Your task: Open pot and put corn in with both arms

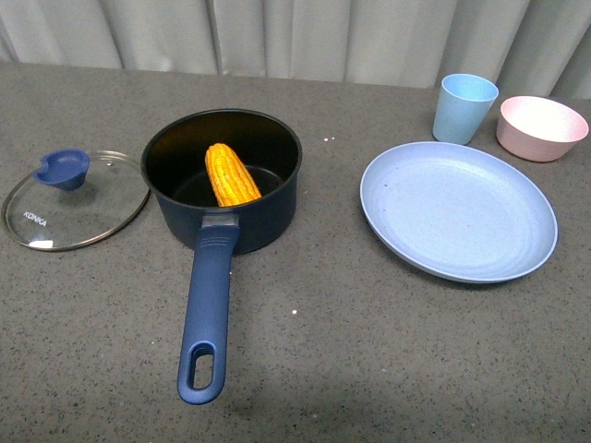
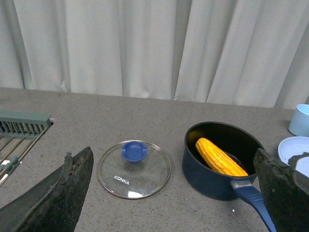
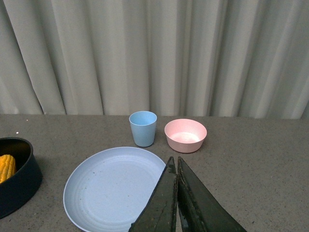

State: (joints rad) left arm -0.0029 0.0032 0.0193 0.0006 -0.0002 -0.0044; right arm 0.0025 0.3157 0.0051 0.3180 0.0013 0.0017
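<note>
**Corn seated in open pot; lid off to the left; both arms clear of the work**

From my remote station I record the following.

The pot [image 1: 224, 175] stands uncovered on the grey table [image 1: 369, 351], left of centre, with its long blue handle [image 1: 207, 314] pointing toward the near edge. The corn [image 1: 231, 174] lies inside the pot, leaning against the wall on the handle side, its tapered end pointing to the far side.

The glass lid [image 1: 76, 199], with a blue knob [image 1: 63, 169] and a metal rim, lies flat on the table immediately left of the pot. Its edge is just beside the pot wall; I cannot tell whether they touch.

To the right, well apart from the pot, lies a blue plate [image 1: 459, 210]. Beyond it stand a light blue cup [image 1: 464, 108] and a pink bowl [image 1: 541, 127], side by side near the curtain.

Neither arm appears in the front view.

Left gripper [image 2: 176, 193]: its two fingers are spread wide apart, holding nothing, above the table with lid and pot visible between them.

Right gripper [image 3: 176, 166]: its fingers are pressed together with nothing between them, held back short of the plate, overlapping its near right edge only in the right wrist view.

A grey rack [image 2: 19, 130] shows at the far left in the left wrist view.
</note>
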